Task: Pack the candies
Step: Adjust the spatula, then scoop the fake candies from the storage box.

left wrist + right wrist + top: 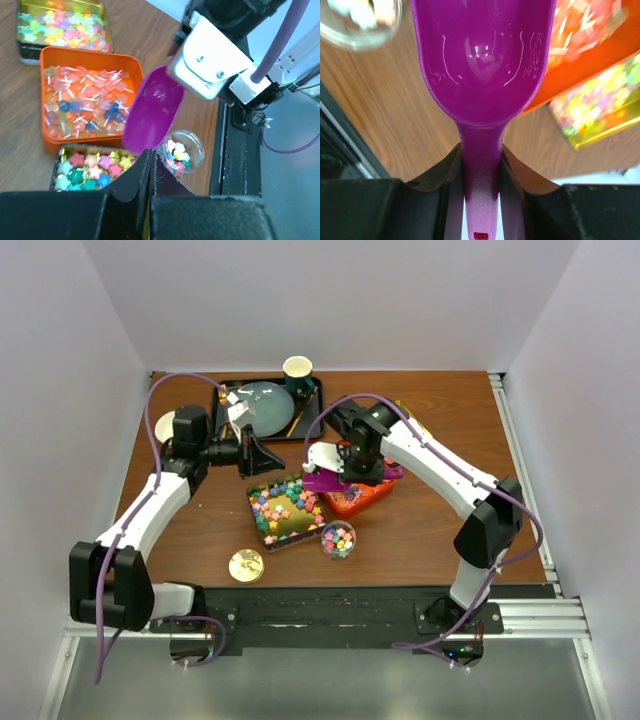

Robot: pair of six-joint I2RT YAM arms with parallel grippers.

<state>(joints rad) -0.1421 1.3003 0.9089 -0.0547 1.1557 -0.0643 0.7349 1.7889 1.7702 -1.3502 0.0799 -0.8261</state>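
The right fingers (pixel 440 172) clamp the purple scoop (pixel 482 60) by its handle near the candies (pixel 85 102), while the left fingers (pixel 131 186) rest pressed together.

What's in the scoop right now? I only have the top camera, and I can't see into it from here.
Observer: Nothing. The right wrist view shows the scoop bowl empty.
Operator: What's the orange tray holding? The right arm covers it.
Observer: Small lollipops, spread across it.
Operator: Anything hidden under that arm?
Observer: Yes, a second gold tin of candies, on the far side of the orange tray from the star tin.
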